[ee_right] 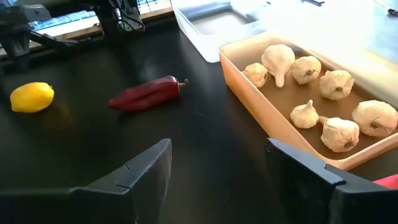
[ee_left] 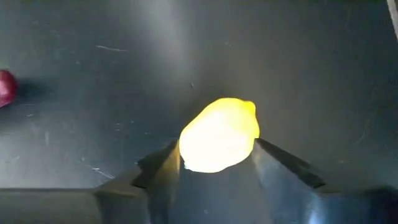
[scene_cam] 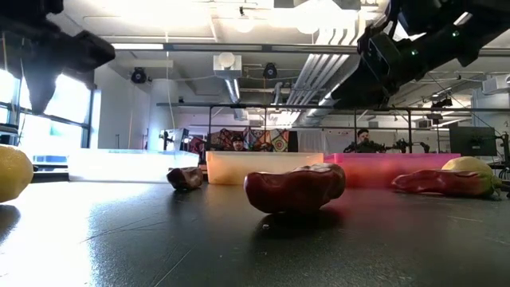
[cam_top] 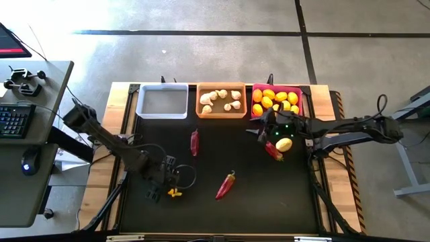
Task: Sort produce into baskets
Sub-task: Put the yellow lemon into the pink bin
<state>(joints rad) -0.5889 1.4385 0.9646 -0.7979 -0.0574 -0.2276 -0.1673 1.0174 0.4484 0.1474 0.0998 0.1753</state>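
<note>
I see three baskets in a row along the far edge of the table: the white basket (cam_top: pixel 162 101) holds nothing I can make out, the orange basket (cam_top: pixel 221 100) holds the garlic bulbs (cam_top: pixel 222 99), and the pink basket (cam_top: pixel 277 102) holds lemons (cam_top: pixel 275 101). Loose on the black mat, one chili pepper (cam_top: pixel 194 142) lies in front of the gap between the white and orange baskets, its long axis running toward the baskets; a second chili pepper (cam_top: pixel 226 185) lies near the middle of the mat, tilted diagonally with its stem end toward the baskets. A third chili pepper (cam_top: pixel 273 150) lies in front of the pink basket, touching a loose lemon (cam_top: pixel 284 144) there. The left arm reaches in from the left side, its left gripper (cam_top: pixel 173 190) low over the near-left part of the mat; in the left wrist view a yellow lemon (ee_left: pixel 219 135) sits between its fingers (ee_left: pixel 281 169), which flank it on both sides, though I cannot tell whether they grip it. The right arm extends from the right side, and the right gripper (cam_top: pixel 263 125) hangs just in front of the pink basket with its fingers spread wide, nothing between them
</note>
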